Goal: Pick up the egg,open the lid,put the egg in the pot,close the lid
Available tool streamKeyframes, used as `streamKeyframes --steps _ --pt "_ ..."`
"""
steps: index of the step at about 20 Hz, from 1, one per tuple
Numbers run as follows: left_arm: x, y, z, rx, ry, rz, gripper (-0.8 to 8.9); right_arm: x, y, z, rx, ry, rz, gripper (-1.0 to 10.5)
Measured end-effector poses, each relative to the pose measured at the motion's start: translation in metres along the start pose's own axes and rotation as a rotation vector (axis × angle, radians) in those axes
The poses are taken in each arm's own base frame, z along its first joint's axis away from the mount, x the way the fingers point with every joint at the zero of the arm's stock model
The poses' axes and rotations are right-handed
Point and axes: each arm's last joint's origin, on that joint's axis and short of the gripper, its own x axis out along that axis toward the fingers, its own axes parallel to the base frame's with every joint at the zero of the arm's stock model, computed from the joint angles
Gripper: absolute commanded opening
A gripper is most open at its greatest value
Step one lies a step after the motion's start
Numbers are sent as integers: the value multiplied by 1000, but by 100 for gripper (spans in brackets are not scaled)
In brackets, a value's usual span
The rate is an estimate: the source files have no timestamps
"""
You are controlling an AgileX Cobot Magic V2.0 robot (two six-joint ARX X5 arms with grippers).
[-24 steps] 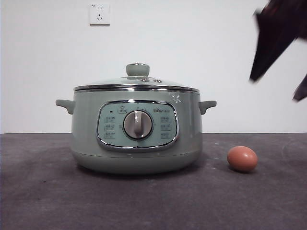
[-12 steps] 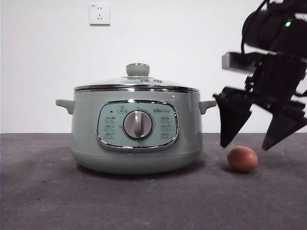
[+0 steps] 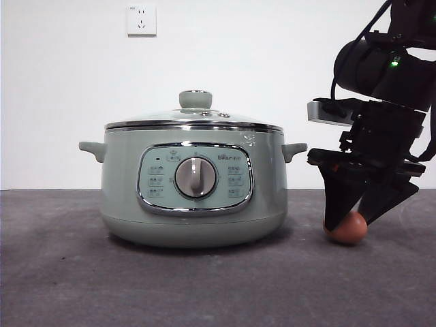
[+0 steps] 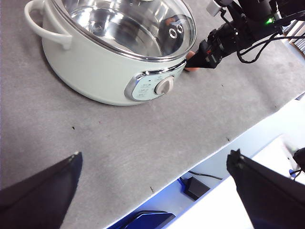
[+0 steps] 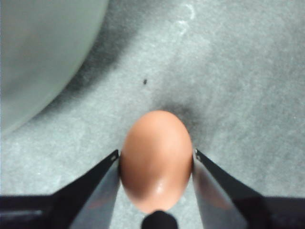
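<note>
Egg [image 5: 156, 161] on bench [image 3: 204, 286], right of pot [image 3: 194, 187] — lid [image 3: 194, 117] on. Right tool [image 5: 156, 160] straddles it, jaws at both sides, seemingly touching, not lifted. Advice: close gently, centred, lift straight. Left tool [image 4: 152, 186] wide open, empty, waiting.

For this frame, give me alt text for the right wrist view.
The right gripper straddles the egg, one black jaw against each side, with the egg on grey felt table. The pale green pot curves into one corner.
</note>
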Motion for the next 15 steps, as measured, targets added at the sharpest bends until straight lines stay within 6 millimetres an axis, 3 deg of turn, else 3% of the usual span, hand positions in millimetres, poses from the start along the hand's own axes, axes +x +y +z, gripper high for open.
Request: streamKeyframes --steps 5,7,10,15 --pt "1 1 1 -1 -1 0 618 -3 0 -1 41 9 0 -16" --pt "3 3 6 -2 -15 1 618 -17 2 -2 48 1 -1 -16" --pt "10 9 19 12 -56 11 618 -60 7 -4 42 -73 -6 -16" --pt "32 21 47 34 -105 -18 618 -142 17 -24 28 -236 -15 -16"
